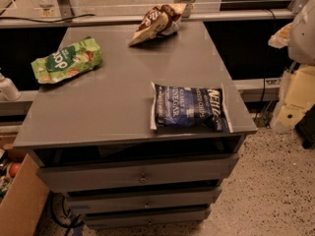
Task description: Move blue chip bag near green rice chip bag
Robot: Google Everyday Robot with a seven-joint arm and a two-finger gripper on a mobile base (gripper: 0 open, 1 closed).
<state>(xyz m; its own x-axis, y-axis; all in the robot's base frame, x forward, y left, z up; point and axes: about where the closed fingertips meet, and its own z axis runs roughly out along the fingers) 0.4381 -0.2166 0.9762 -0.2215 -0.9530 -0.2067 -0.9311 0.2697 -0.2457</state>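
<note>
The blue chip bag lies flat on the grey cabinet top, at its front right corner, with its white lettering facing up. The green rice chip bag lies at the cabinet's left edge, further back, well apart from the blue bag. My gripper shows only as pale shapes at the right edge of the view. It is off the cabinet, to the right of the blue bag, and touches nothing on the top.
A brown-and-white snack bag lies at the back of the cabinet top. The drawers below stand slightly open. A cardboard box sits on the floor at lower left. A white bottle stands at the far left.
</note>
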